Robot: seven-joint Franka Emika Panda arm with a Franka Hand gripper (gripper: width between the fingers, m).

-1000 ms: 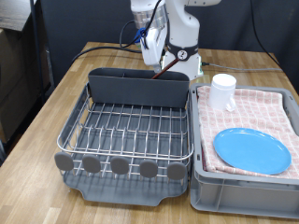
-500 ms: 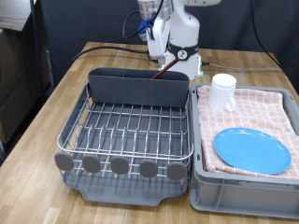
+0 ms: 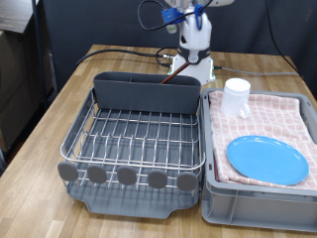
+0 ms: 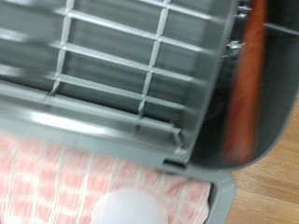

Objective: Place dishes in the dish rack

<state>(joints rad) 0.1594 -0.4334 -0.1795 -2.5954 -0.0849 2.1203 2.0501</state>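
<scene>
Since a second ago your end effector point(image 3: 185, 12) has lifted from just above the back of the dish rack point(image 3: 139, 139) to the exterior view's top edge, where it is partly cut off, so you cannot tell whether its fingers are apart or together, and nothing shows between them. Your wooden spoon point(image 4: 245, 89) now stands in the tall grey utensil compartment point(image 3: 147, 91) at the back of the rack; in the wrist view it reads as a blurred reddish-brown shaft, long axis running along the compartment's depth, and in the exterior view a long dark-red shaft point(image 3: 174, 72) pokes above the compartment's rim, leaning back toward your base. The wire bed of the rack holds no dish. Your other two dishes sit in the grey bin point(image 3: 260, 206) lined with pink checked cloth point(image 3: 282, 117), just beside the rack on the exterior view's right: the white mug point(image 3: 236, 96) stands upside down near the bin's far corner, and the light-blue plate point(image 3: 267, 160) lies flat on the cloth nearer the exterior view's bottom, apart from the mug. Rack and bin both rest on the wooden bench point(image 3: 45, 139).
</scene>
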